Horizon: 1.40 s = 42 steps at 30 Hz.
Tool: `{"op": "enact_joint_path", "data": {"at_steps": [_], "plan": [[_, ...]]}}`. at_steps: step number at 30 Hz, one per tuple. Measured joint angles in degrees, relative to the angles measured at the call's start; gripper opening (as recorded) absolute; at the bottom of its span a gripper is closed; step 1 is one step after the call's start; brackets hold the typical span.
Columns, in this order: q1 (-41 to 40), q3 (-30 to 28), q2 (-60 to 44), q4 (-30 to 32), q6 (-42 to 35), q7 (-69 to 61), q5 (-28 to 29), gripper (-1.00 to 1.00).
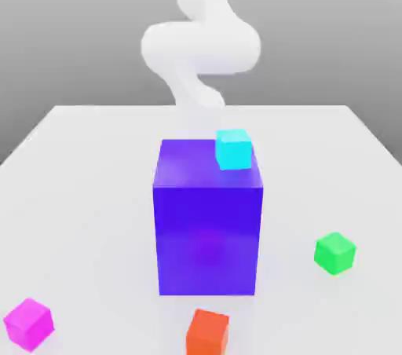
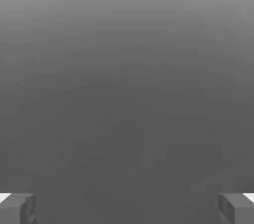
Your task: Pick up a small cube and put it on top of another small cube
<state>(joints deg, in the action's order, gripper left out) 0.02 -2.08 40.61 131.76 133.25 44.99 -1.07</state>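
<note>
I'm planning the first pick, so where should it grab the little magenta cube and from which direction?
Take the magenta cube across two opposite vertical faces, coming straight down from above. It sits flat on the table with free space all round, well apart from the orange-red cube and the big purple-blue block. The end effector is open and empty.

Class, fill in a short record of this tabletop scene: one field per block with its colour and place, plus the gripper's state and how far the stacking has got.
magenta cube: on the table, near corner at the exterior view's left
green cube: on the table, exterior view's right of the big block
big purple-blue block: centre of the table
cyan cube: on top of the big block, at its far right corner
orange-red cube: on the table, in front of the big block
gripper: open, holding nothing
stacking: not yet begun; magenta and green cubes far apart
</note>
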Motion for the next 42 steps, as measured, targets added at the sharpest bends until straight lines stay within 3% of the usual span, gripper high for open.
{"op": "enact_joint_path", "data": {"at_steps": [17,29,33,34,42], "plan": [[-2.72,-12.36,-35.67,-0.19,9.97,-7.53,-9.73,0.0],[-9.7,-15.69,-59.89,-0.13,17.43,-10.25,-12.88,0.0],[-12.75,-12.92,-68.15,-1.64,22.8,-12.62,-16.01,0.0],[-13.63,-11.85,-70.17,-2.12,24.29,-13.33,-16.98,-1.0],[-13.22,-12.39,-69.31,-1.9,23.63,-13.09,-16.59,-1.0]]}}
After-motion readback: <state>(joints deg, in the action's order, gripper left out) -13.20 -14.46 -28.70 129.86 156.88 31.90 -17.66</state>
